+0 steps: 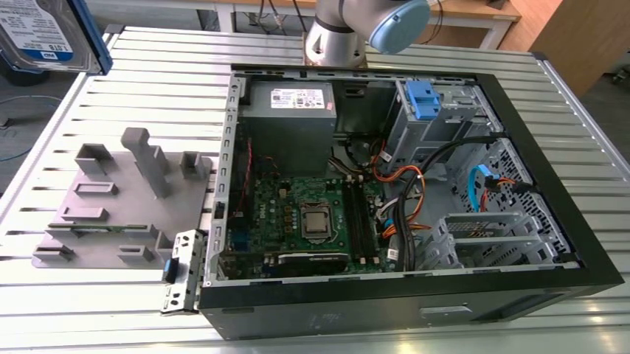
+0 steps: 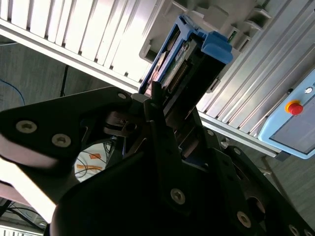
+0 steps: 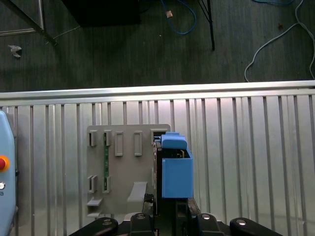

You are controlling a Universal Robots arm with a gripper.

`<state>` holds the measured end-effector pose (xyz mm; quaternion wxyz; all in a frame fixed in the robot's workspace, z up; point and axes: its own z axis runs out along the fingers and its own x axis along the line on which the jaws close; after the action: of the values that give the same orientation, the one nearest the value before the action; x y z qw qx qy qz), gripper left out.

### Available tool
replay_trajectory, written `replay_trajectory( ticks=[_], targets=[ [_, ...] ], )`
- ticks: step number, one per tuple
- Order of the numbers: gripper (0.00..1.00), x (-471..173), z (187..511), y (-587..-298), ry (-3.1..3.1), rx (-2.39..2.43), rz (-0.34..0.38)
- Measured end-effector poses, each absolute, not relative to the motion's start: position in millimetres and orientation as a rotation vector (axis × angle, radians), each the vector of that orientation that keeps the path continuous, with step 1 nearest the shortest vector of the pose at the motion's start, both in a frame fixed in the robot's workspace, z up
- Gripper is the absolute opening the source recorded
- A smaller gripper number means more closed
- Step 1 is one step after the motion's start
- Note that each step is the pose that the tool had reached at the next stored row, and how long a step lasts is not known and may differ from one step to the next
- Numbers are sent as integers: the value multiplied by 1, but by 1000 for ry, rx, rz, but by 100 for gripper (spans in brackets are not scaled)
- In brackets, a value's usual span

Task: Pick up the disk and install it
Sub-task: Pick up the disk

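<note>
Count: one gripper; one disk; one grey fixture plate; one open computer case; one slatted aluminium table; one teach pendant with one red button.

Fingers clenched on the disk, one on each side, as seen in both wrist views; blue carrier frame protruding past the fingertips.

Disk held in the air. In the exterior view: at the top corner on the exterior view's left, label toward the camera, cut off by the picture edge, well apart from the case. In the first wrist view: seen edge-on over one edge of the fixture plate, bare slats open alongside; beyond the plate, the table edge, then floor with loose cables.

Fixture plate flat on the table at the exterior view's left, just beside the case wall; upright holders of differing heights rising from it.

Case lying open side up at the exterior view's right. Inside: one power supply; one motherboard; one blue latch piece on the drive bay at the far corner; one blue cable. Cables bunched between motherboard and drive cages; little free room there; bare slats open around the case's far side.
</note>
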<state>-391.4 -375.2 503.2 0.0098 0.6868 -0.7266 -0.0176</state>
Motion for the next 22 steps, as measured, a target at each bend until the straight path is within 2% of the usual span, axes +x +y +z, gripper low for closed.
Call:
replay_trajectory(
  ticks=[22],
  targets=[
    [35, -379, 503, -375, -2268, 2144, -55]
  ],
)
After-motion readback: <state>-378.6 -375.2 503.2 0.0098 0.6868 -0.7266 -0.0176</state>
